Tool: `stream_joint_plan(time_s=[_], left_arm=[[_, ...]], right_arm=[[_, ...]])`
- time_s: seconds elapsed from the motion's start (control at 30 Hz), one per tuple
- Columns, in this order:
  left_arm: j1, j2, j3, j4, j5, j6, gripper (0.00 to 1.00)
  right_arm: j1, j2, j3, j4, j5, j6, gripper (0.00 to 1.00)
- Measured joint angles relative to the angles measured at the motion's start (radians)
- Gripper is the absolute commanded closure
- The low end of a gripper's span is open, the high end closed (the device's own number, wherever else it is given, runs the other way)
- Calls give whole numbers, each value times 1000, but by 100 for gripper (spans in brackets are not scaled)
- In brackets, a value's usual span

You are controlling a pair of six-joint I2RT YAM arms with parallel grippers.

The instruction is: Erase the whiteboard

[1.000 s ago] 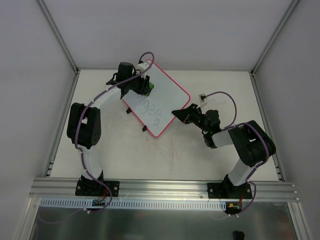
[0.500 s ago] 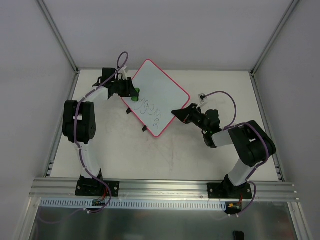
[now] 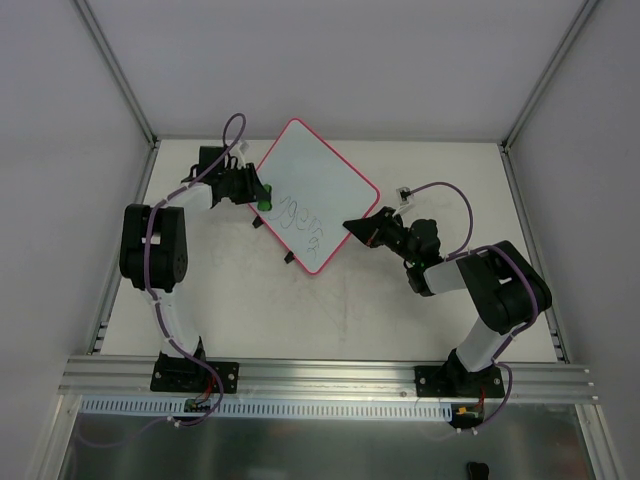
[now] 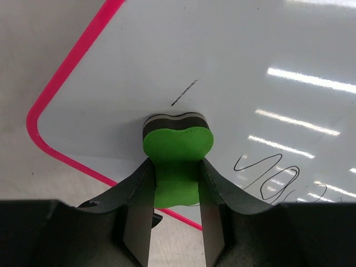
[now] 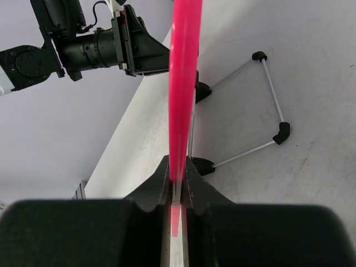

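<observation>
Green eraser (image 4: 177, 150) tight in left tool (image 4: 175, 167), against whiteboard (image 4: 233, 67) tight in right tool (image 5: 178, 173).

- We recorded the whiteboard (image 3: 318, 190) as white-faced, with a pink-red frame and thin dark looping scribble toward one corner. One short dark stroke stood apart from that scribble.
- The eraser (image 4: 178, 146) was bright green, backed by black and pale grey layers.
- The left gripper (image 4: 176, 167) and right gripper (image 5: 177, 177) had black fingers.
- The left arm (image 3: 160, 250) and right arm (image 3: 500, 290) showed black and white segments, with purple cables (image 3: 440, 184).
- The wire stand (image 5: 272, 92) was silver with black corner pieces.
- The table (image 3: 380, 310) was off-white with faint grey scuffing.
</observation>
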State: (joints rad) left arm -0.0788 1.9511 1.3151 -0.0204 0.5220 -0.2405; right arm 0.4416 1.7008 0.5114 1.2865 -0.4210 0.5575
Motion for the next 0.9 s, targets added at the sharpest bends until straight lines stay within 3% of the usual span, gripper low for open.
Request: stream_joint_plan(time_s=[0.3, 0.9], left_arm=[[-72, -56, -56, 20, -75, 55, 100], [-245, -124, -85, 19, -72, 183, 100]], right_arm=[[-2, -4, 0, -5, 0, 0, 100], [-10, -5, 0, -27, 8, 7, 100]])
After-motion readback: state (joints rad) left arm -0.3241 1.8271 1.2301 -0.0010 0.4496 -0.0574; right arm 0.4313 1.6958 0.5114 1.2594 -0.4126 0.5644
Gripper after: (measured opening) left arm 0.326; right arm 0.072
